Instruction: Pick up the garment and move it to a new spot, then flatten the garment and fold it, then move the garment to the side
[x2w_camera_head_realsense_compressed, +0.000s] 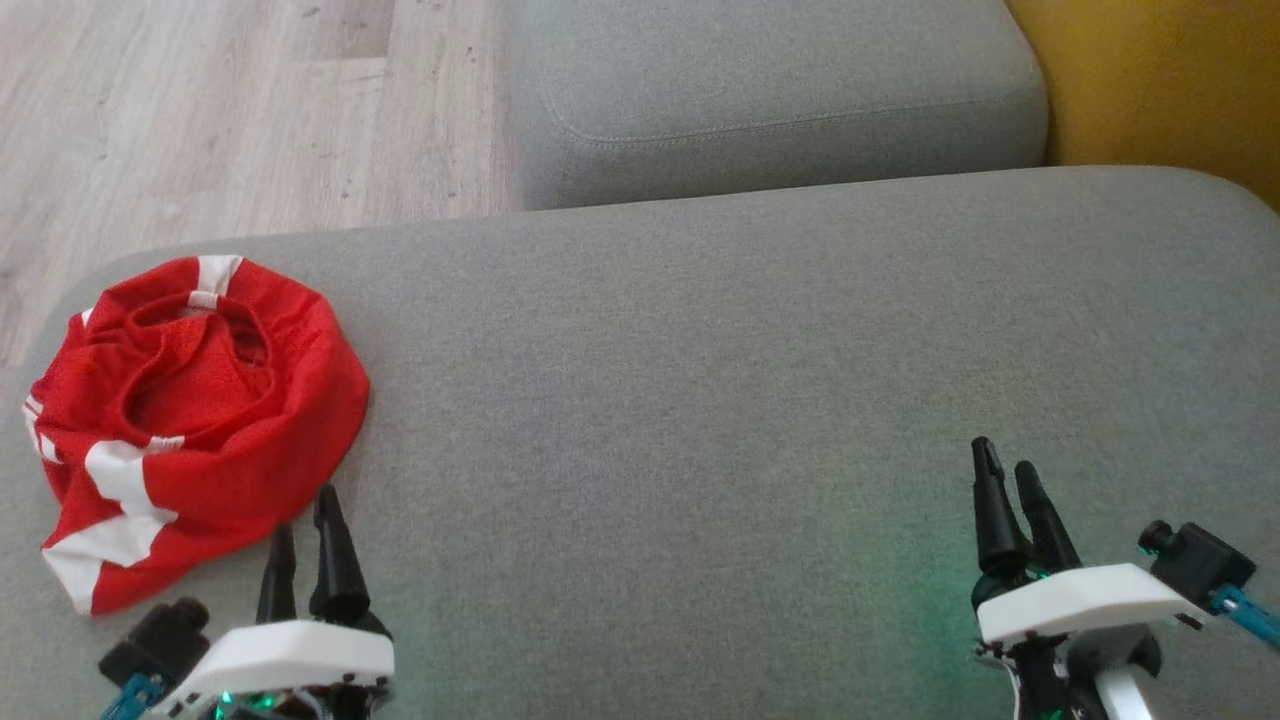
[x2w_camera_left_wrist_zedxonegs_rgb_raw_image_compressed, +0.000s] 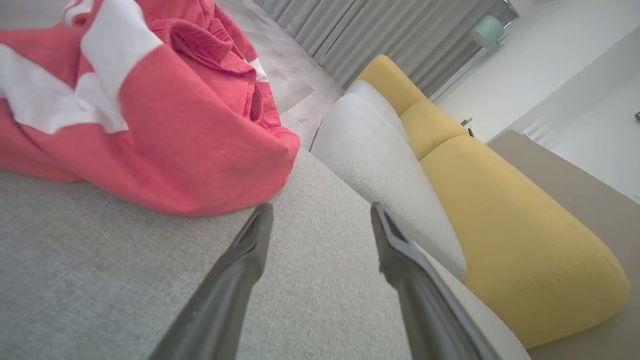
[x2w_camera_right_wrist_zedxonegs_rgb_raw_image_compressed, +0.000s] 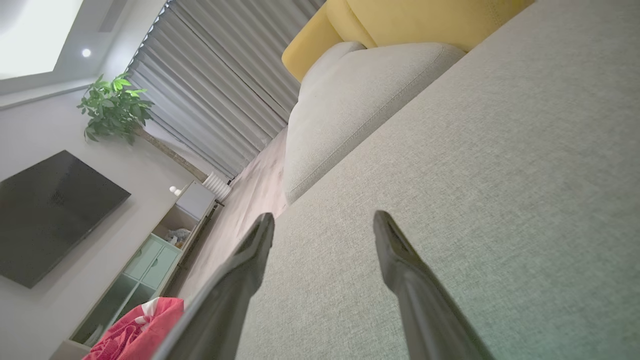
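Garment (x2w_camera_head_realsense_compressed: 190, 420): red with white bands, lay crumpled in a loose heap at the left end of the grey seat (x2w_camera_head_realsense_compressed: 700, 350), near its rounded corner
Left gripper (x2w_camera_head_realsense_compressed: 304, 510): stood wide open and held nothing, its two dark fingers pointing at the near edge of the garment and very close to it; I could not tell whether a tip touched the cloth
Right gripper (x2w_camera_head_realsense_compressed: 1003, 455): also stood wide open and empty, low over bare grey fabric at the right end, well apart from the garment
Second grey cushion (x2w_camera_head_realsense_compressed: 760, 90): lay just beyond the seat, beside a yellow cushion (x2w_camera_head_realsense_compressed: 1160, 80)
Floor (x2w_camera_head_realsense_compressed: 200, 110): pale wood, past the seat's far left edge
Room: grey curtains (x2w_camera_right_wrist_zedxonegs_rgb_raw_image_compressed: 225, 85), a leafy plant (x2w_camera_right_wrist_zedxonegs_rgb_raw_image_compressed: 112, 105) and a dark television (x2w_camera_right_wrist_zedxonegs_rgb_raw_image_compressed: 50, 215) on the wall
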